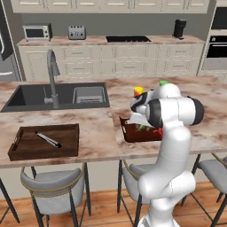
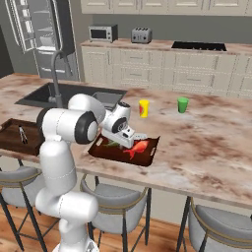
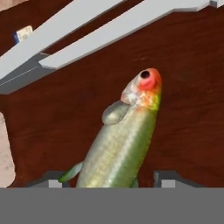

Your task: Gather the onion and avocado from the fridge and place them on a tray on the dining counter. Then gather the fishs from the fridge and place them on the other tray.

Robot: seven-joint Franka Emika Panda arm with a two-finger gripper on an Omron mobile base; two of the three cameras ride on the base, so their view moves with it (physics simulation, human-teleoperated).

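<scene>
green fish (image 3: 124, 144): tail cut off at 6 o'clock | other tray (image 1: 133, 133): right half hidden behind arm | fridge (image 1: 5, 48): cropped at 9 o'clock

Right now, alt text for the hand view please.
A green fish with an orange-red head lies on the reddish-brown tray, between the tips of the hand. Pale grey tongs cross the tray above it.

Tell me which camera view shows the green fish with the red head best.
The hand view: the slim green fish with the red head lies lengthwise across the reddish-brown wooden tray, eye and fin clear. The right base view gives only a green sliver beside a red fish. The left base view shows a small green bit behind the arm.
</scene>
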